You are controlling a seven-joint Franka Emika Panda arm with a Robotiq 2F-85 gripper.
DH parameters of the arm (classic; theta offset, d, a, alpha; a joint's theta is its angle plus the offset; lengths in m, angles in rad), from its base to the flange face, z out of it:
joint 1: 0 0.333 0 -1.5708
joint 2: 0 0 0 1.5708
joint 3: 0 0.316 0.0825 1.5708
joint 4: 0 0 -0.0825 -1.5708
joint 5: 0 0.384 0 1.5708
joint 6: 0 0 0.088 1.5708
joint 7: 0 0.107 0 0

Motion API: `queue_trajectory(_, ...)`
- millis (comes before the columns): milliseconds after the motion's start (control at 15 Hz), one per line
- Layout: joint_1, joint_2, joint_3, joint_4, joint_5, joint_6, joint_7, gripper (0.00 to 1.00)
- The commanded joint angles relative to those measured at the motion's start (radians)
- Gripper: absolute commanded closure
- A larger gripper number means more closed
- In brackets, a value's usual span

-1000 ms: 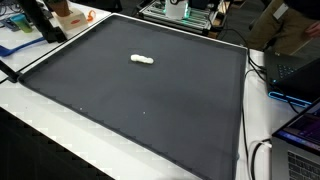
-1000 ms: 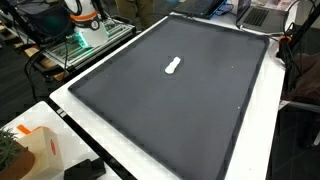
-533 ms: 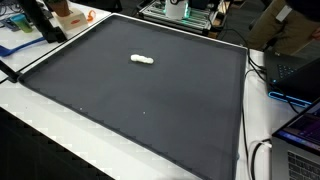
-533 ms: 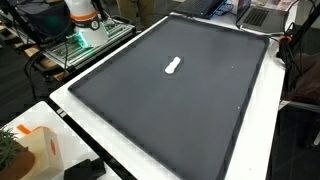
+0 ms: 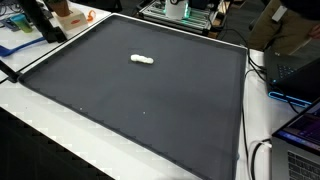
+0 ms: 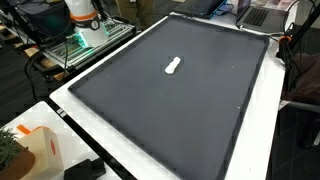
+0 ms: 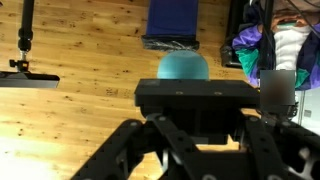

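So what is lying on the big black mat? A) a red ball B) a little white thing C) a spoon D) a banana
B: a little white thing lies by itself on the black mat, as both exterior views show.

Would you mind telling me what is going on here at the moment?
A teal scoop is being held right now. A white piece lies alone on the black mat, seen in both exterior views. The arm stands at the table's edge, away from it. In the wrist view the gripper faces a wooden floor with the scoop's teal bowl in view. Its fingers are holding the scoop, but their tips are cut off, so how far open or shut they are is unclear.
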Motion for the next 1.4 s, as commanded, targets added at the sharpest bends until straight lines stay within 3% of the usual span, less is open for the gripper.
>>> queue_trajectory(0, -0.043, -0.089, -0.003, 0.019, -0.009, -0.001, -0.009, 0.73)
queue_trajectory(67, -0.018, -0.115, -0.013, 0.023, 0.004, 0.007, -0.04, 0.73)
queue_trajectory(267, 0.147, -0.204, -0.162, 0.089, 0.113, -0.023, -0.144, 0.73)
queue_trajectory(467, 0.313, -0.171, -0.33, 0.192, 0.222, -0.195, -0.26, 0.73)
queue_trajectory(667, 0.44, -0.121, -0.486, 0.305, 0.387, -0.291, -0.458, 0.73)
queue_trajectory(867, 0.552, -0.065, -0.617, 0.37, 0.59, -0.207, -0.656, 0.73)
queue_trajectory(933, 0.552, -0.006, -0.613, 0.386, 0.612, -0.166, -0.715, 0.73)
queue_trajectory(1000, 0.542, -0.075, -0.606, 0.339, 0.509, -0.206, -0.584, 0.48)
queue_trajectory(1133, 0.552, -0.03, -0.618, 0.364, 0.557, -0.178, -0.658, 0.48)
queue_trajectory(1200, 0.55, -0.012, -0.617, 0.368, 0.563, -0.175, -0.673, 0.73)
queue_trajectory(1333, 0.572, -0.037, -0.676, 0.401, 0.596, -0.139, -0.659, 0.73)
